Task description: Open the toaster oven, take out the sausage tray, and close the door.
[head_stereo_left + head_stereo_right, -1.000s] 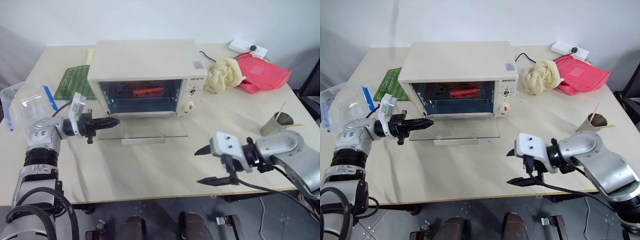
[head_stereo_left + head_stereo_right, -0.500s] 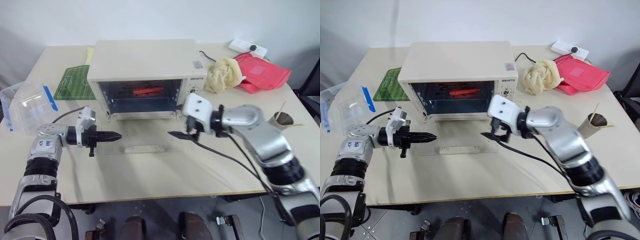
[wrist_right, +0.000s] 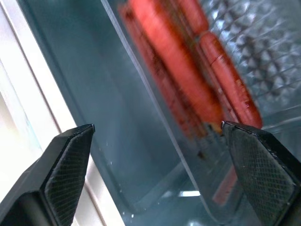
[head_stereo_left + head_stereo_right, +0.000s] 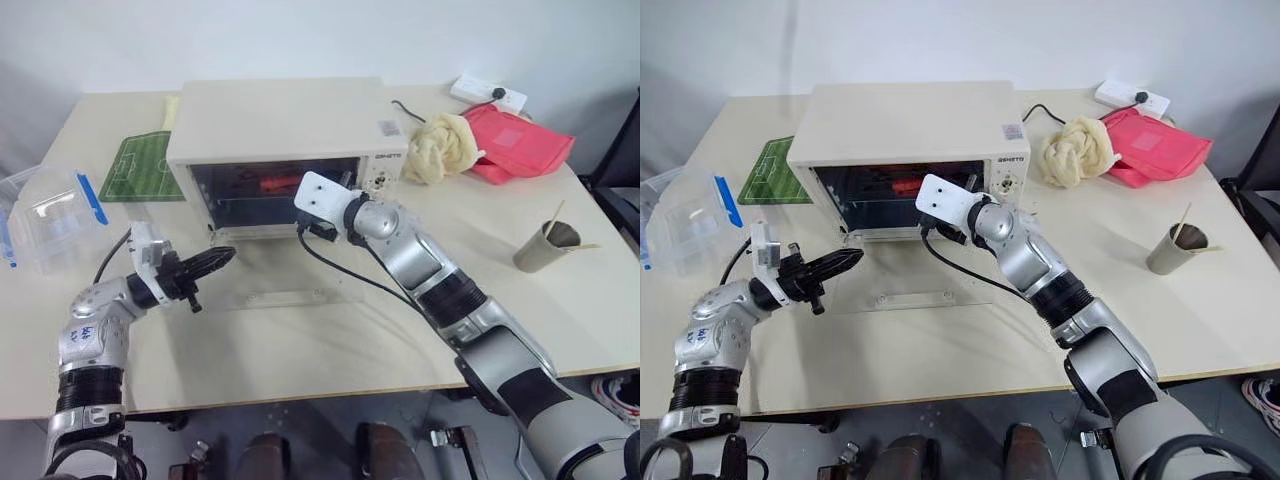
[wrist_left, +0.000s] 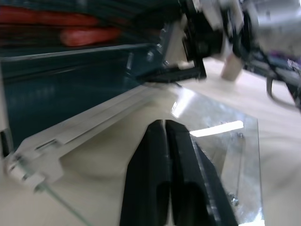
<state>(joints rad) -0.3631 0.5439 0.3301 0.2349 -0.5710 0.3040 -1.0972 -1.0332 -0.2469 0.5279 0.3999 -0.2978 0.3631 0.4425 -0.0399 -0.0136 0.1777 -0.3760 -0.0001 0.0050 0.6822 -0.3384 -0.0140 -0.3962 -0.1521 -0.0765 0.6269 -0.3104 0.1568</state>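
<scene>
A: Where is the boxy cream-white toaster oven right now?

B: On the pale tabletop, with its glass-paned door dropped flat and lying level in front of the opening.

A: And the shallow silver metal tray with long red sausages?

B: Inside the oven cavity, on the upper level; the red sausages lie side by side along it.

A: The right gripper?

B: At the mouth of the oven, pointing in. Its two black fingers stand wide apart, empty, with the tray between and just beyond them.

A: The left gripper?

B: Near the door's left front corner, above the glass. Its fingers are pressed close together with nothing between them.

A: Anything else around?

B: A clear plastic box with blue clips at the left edge, a green pitch-printed mat beside the oven, and a grey metal cup well off to the right
</scene>
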